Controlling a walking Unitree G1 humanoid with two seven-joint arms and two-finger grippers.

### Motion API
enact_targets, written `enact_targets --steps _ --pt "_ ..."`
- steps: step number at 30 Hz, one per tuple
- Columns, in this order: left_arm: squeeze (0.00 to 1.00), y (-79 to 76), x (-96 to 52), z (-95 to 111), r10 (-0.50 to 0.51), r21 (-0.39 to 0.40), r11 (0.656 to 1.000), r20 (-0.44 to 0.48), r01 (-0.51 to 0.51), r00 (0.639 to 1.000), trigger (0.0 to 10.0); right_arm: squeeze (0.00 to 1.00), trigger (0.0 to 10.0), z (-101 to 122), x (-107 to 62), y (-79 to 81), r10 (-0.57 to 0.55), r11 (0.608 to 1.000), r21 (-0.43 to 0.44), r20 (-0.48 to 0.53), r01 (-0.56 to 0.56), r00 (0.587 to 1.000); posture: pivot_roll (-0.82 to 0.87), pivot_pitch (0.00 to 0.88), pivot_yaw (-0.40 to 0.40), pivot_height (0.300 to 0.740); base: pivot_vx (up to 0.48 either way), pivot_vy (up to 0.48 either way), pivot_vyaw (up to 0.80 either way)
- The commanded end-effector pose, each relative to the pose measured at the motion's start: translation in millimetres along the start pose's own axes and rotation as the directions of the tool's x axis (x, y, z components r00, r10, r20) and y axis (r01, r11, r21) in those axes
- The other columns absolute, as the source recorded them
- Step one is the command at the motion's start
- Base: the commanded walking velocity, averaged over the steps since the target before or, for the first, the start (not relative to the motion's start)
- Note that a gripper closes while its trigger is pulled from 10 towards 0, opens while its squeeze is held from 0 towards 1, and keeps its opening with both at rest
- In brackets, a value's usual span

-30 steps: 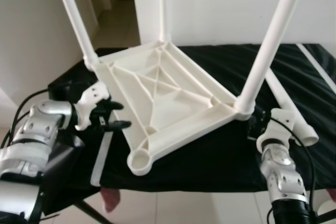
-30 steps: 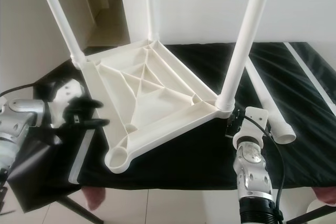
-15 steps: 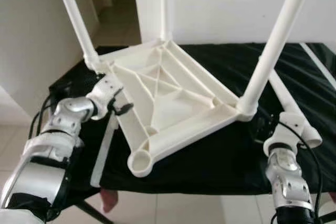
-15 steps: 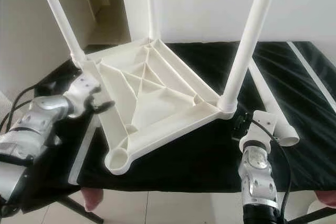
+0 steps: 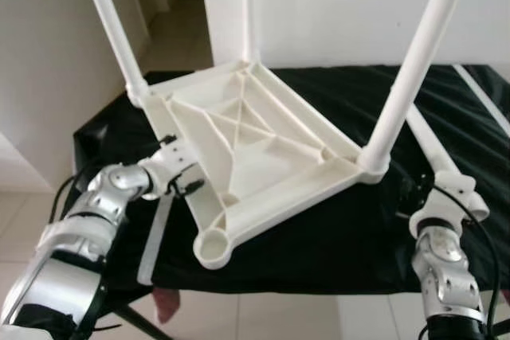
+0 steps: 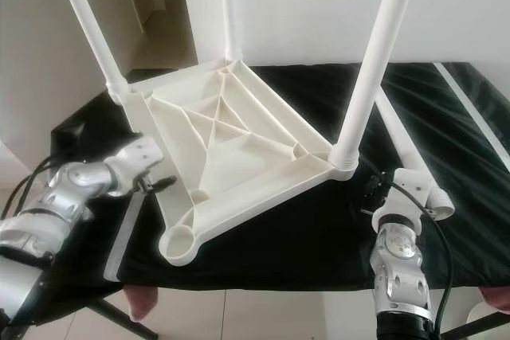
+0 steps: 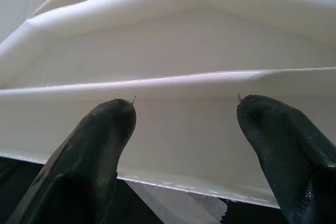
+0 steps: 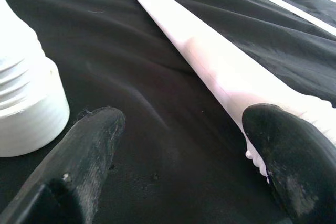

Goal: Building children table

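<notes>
1. Since the earlier frames the left claw (image 5: 190,183) has come down at the left rim of the tabletop (image 5: 255,149); the right claw (image 8: 184,145) has edged toward the loose leg (image 6: 406,157).
2. Upturned, the tabletop fills the frame's centre on the black-draped surface (image 5: 335,236); three legs stand screwed in, and the empty socket (image 5: 212,245) sits at lower centre.
3. Left claw fingers (image 7: 100,135) are spread wide against the rim, gripping nothing; pushing further over the rim before closing looks wise, so the tabletop is steadied.
4. Right claw is spread wide too, holding nothing, one finger beside the loose leg at right; it should straddle the leg near its threaded end, then grip.
5. A white strip (image 5: 155,232) lies at lower left.
</notes>
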State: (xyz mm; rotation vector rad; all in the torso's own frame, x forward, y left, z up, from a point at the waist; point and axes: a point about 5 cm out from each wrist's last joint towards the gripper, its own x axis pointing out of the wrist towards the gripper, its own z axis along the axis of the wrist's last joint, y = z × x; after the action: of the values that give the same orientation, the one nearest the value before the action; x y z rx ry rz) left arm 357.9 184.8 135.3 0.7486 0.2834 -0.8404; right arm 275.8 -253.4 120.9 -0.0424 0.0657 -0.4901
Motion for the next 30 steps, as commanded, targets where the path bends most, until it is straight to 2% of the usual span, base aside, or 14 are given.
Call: enact_targets --steps 1,2,3,4,5,6,8,11,21,23,24,25,29,30 --pt "0.0 -36.8 -5.3 -16 -0.391 -0.052 0.92 -0.033 0.389 0.92 10.0 0.0 10.0 -2 1.8 -4.0 -0.013 1.0 0.006 -0.014 0.014 1.0 -0.02 0.0 0.044 0.74 0.0 0.0 0.0" --pt "0.0 -36.8 -5.3 -16 -0.391 -0.052 0.92 -0.033 0.389 0.92 10.0 0.0 10.0 -2 1.8 -4.0 -0.013 1.0 0.006 -0.014 0.014 1.0 -0.02 0.0 0.044 0.74 0.0 0.0 0.0" --pt "0.0 -44.0 -7.9 -13 -0.442 -0.065 0.895 -0.005 0.441 0.897 10.0 0.0 10.0 -2 2.6 -4.3 -0.014 1.0 0.006 -0.012 0.014 1.0 -0.02 0.0 0.048 0.74 0.0 0.0 0.0" --pt "0.0 -44.0 -7.9 -13 -0.442 -0.065 0.895 -0.005 0.441 0.897 10.0 0.0 10.0 -2 2.6 -4.3 -0.014 1.0 0.006 -0.012 0.014 1.0 -0.02 0.0 0.048 0.74 0.0 0.0 0.0" --pt "0.0 -55.6 -11.7 -8 -0.507 -0.06 0.859 0.039 0.508 0.861 10.0 0.0 10.0 -1 3.5 -4.6 -0.013 1.0 0.005 -0.009 0.013 1.0 -0.02 0.0 0.051 0.74 0.0 0.0 0.0" --pt "0.0 -55.6 -11.7 -8 -0.507 -0.06 0.859 0.039 0.508 0.861 10.0 0.0 10.0 -1 3.5 -4.6 -0.013 1.0 0.005 -0.009 0.013 1.0 -0.02 0.0 0.051 0.74 0.0 0.0 0.0" --pt "0.0 -74.7 -15.9 3 -0.583 -0.048 0.806 0.114 0.59 0.805 10.0 0.0 10.0 1 6.0 -4.1 -0.01 1.0 0.004 -0.004 0.01 1.0 -0.01 0.0 0.049 0.74 0.0 0.0 0.0" --pt "0.0 -80.7 -12.1 8 -0.574 -0.035 0.812 0.133 0.582 0.808 10.0 0.0 10.0 2 8.3 -2.3 -0.004 1.0 0.006 -0.002 0.004 1.0 0.0 0.0 0.046 0.74 0.0 0.0 0.0" --pt "0.0 -82.1 -9.7 17 -0.553 -0.032 0.825 0.165 0.565 0.817 10.0 0.0 10.0 5 11.6 5.1 0.026 1.0 0.007 0.009 -0.026 1.0 0.0 0.0 0.046 0.74 0.0 0.0 0.0" --pt "0.0 -66.0 -16.2 13 -0.506 -0.049 0.854 0.145 0.517 0.85 10.0 0.0 10.0 7 9.8 14.7 0.062 0.998 0.009 0.02 -0.062 0.998 0.0 0.0 0.045 0.74 0.0 0.0 0.0" --pt "0.0 -66.0 -16.2 13 -0.506 -0.049 0.854 0.145 0.517 0.85 10.0 0.0 10.0 7 9.8 14.7 0.062 0.998 0.009 0.02 -0.062 0.998 0.0 0.0 0.045 0.74 0.0 0.0 0.0" --pt "0.0 -57.2 -22.0 11 -0.483 -0.058 0.868 0.133 0.493 0.866 10.0 0.0 10.0 6 8.2 19.5 0.078 0.997 0.01 0.018 -0.079 0.997 0.0 0.0 0.045 0.74 0.0 0.0 0.0" --pt "0.0 -51.6 -25.7 9 -0.468 -0.063 0.877 0.124 0.477 0.875 10.0 0.0 10.0 5 7.0 22.3 0.088 0.996 0.011 0.016 -0.088 0.996 0.01 0.0 0.043 0.74 0.0 0.0 0.0" --pt "0.0 -45.0 -33.3 10 -0.458 -0.064 0.882 0.112 0.466 0.882 10.0 0.0 10.0 2 6.6 35.2 0.132 0.991 0.021 0.001 -0.132 0.991 0.01 0.0 0.047 0.74 0.0 0.0 0.0"
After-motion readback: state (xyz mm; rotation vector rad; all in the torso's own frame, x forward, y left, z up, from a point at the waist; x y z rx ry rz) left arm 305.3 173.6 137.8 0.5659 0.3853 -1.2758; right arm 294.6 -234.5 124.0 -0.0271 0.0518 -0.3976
